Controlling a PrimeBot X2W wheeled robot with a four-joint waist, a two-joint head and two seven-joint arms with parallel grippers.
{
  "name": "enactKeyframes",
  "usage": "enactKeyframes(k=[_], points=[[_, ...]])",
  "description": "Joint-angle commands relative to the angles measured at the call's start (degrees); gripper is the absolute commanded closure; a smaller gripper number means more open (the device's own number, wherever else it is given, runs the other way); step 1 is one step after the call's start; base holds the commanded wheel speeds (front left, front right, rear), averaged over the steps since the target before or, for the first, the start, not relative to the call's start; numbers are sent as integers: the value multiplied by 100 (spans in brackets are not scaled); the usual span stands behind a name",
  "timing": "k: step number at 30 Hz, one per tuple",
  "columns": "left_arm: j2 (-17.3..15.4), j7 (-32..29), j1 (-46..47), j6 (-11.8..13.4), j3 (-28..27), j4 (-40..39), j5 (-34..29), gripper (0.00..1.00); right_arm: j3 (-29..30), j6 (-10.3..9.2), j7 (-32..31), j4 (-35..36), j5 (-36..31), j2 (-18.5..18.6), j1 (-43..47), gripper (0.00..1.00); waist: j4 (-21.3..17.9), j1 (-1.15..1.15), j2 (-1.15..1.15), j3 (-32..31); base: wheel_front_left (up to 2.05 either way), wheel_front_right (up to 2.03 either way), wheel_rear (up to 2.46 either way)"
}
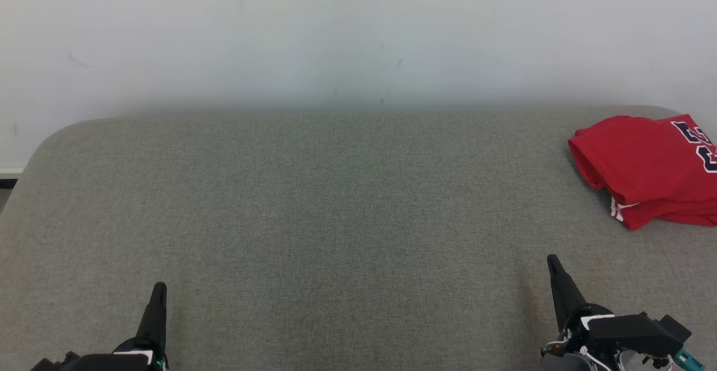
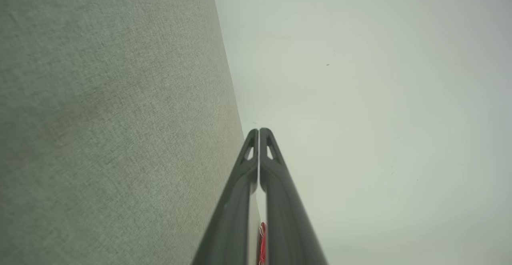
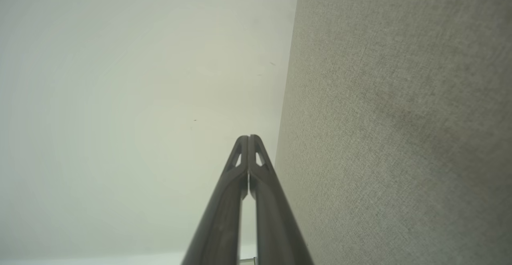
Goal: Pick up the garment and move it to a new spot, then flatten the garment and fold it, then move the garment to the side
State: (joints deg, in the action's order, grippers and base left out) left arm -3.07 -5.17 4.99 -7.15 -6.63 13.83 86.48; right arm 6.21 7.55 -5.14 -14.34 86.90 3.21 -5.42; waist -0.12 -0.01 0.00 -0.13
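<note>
The garment (image 1: 650,166) is a red shirt with dark lettering and white trim, lying folded at the far right of the grey fabric surface (image 1: 347,203), partly cut off by the head view's edge. A thin red sliver of the garment (image 2: 262,243) shows between the left fingers in the left wrist view. My left gripper (image 1: 159,290) rests at the lower left, fingers pressed together with nothing held; its tips (image 2: 259,131) meet in the wrist view. At the lower right my right gripper (image 1: 554,261) is also shut and holds nothing, its tips (image 3: 249,137) touching, well short of the garment.
A pale wall (image 1: 358,35) rises right behind the grey surface. The surface has rounded far corners, and its left edge drops off near a white skirting strip (image 1: 10,172).
</note>
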Motion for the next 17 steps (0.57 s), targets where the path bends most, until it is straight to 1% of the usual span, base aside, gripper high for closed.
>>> enactKeyframes(k=[1, 13, 17], points=[[13, -48, 90, -51, -1, 9, 161, 100, 13, -11, -47, 34, 139, -26, -62, 100, 2, 1, 0, 4, 0, 0, 0], [27, -161, 166, -42, 7, 34, 627, 100, 42, -12, -162, 44, 586, -50, -106, 100, 12, 1, 0, 31, 0, 0, 0], [25, -152, 163, -42, 6, 32, 606, 100, 40, -12, -161, 41, 555, -49, -98, 100, 12, 1, 0, 31, 0, 0, 0]])
